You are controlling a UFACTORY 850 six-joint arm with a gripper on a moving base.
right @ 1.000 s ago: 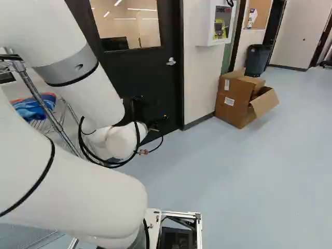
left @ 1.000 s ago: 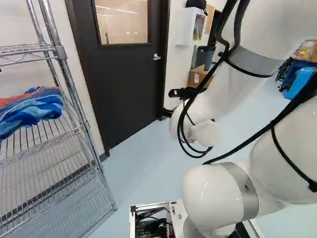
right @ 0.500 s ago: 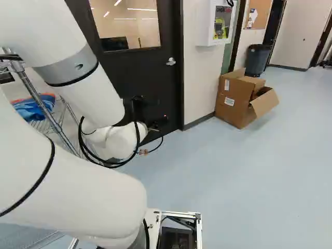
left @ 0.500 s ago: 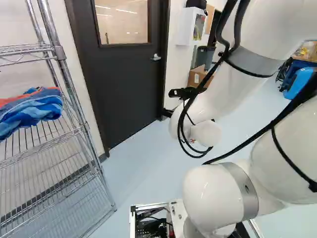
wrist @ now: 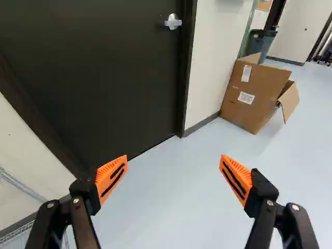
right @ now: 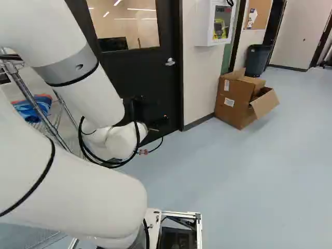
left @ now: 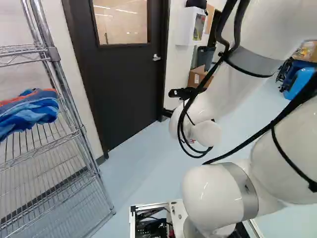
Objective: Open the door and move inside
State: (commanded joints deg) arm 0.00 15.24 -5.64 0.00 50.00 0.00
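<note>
Right now, the fingers [wrist: 237, 175] stand wide apart, holding nothing, with the closed door [wrist: 114, 72] ahead.

Pale blue floor [right: 259, 176], white wall [right: 199, 78], wire shelving [left: 75, 109]

A wire shelf [left: 39, 149] bears crumpled cloth [left: 30, 113] (mostly blue); the floor [right: 233, 187] carries a cardboard box [right: 233, 101] and bin [right: 257, 59]

A wire shelf [left: 79, 124] and an open carton [right: 236, 101] near the wall
Blue-and-orange cloth [left: 29, 113] lies on the shelf — over by the carton, a dark bin [right: 257, 60] and, above, a white wall cabinet [right: 205, 23].
</note>
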